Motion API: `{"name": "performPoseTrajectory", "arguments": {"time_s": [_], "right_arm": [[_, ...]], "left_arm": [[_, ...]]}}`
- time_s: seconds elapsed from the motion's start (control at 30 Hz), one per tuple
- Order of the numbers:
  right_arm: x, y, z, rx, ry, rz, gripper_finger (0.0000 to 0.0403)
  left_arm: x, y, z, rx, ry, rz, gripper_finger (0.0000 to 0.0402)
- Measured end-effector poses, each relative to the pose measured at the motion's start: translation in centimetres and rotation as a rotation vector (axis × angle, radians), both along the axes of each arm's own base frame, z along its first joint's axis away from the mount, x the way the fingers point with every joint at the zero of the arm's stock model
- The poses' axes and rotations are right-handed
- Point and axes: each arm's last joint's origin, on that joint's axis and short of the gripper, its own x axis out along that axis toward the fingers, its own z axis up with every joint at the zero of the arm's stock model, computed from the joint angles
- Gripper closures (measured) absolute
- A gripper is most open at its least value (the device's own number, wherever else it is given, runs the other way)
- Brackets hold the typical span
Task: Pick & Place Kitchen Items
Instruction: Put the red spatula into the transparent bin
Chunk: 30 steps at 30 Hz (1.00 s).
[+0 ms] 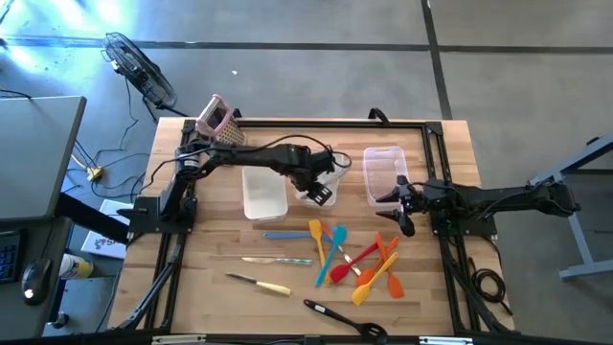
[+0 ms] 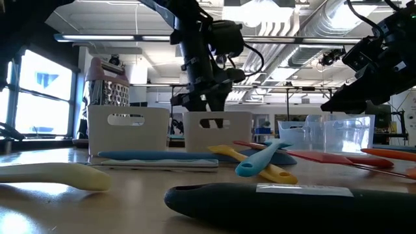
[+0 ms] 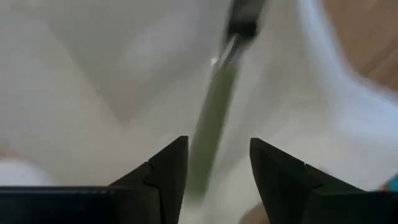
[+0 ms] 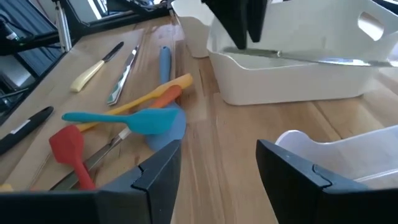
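Left gripper [image 3: 219,144]: it is held over the middle bin [image 4: 292,84], with its two fingers [image 3: 168,165] spread apart. Nothing is squeezed between them.
Thin utensil [image 3: 214,106]: it is seen below the spread fingers, inside the middle bin. It is judged to be free of the grip.
How it looks: long and skinny, with a pale green handle and a darker, shiny end. It is blurry, so whether it is a knife cannot be told.
Why there: the bin is the place where kitchen things are meant to be put. The fingers are parted so the utensil can drop in.
Blue spatula [image 4: 134,118]: it is left lying on the table [image 1: 211,287], crossed over a yellow one.
Red spatula [image 4: 68,146]: it is laid near the blue one, waiting to be picked up.
Right gripper [image 4: 219,146]: it is kept wide and empty, just beside the clear bin [image 1: 383,177]. It is parked there, out of the way.
Job: it is judged partly done, since many utensils are not yet put away.
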Motion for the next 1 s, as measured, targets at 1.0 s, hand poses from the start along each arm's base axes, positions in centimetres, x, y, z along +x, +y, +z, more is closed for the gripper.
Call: {"name": "performPoseTrajectory", "arguments": {"time_s": [1.0], "right_arm": [[0.1,0.0,0.2,-0.011,-0.022,-0.006,0.0202]], "left_arm": [[-1.7,-10.7,14.6,0.206,0.035,-0.487,0.0229]]}}
